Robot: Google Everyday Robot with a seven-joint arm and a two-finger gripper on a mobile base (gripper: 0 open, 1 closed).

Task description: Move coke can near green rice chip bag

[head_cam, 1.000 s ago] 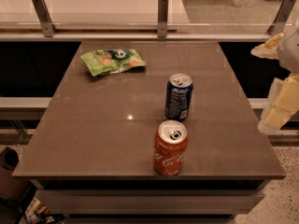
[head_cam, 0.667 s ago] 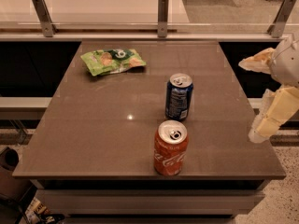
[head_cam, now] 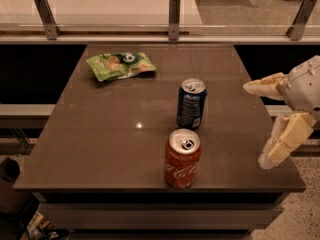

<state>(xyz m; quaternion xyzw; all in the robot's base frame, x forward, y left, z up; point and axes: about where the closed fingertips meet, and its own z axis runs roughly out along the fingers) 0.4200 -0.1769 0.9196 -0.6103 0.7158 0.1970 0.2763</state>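
Note:
The coke can [head_cam: 182,158], red-orange with white script and a silver top, stands upright near the front edge of the brown table [head_cam: 100,134]. The green rice chip bag [head_cam: 120,65] lies flat at the table's far left. My gripper [head_cam: 260,126] is at the right edge of the table, to the right of the coke can and apart from it. Its two cream fingers [head_cam: 282,141] are spread wide, with nothing between them.
A dark blue can [head_cam: 190,103] stands upright just behind the coke can, slightly to its right. A glass railing with metal posts [head_cam: 174,16] runs behind the table. The floor shows at the lower left and right.
My gripper has moved left, further into view and closer to the table's right edge. The cans and the bag have not moved.

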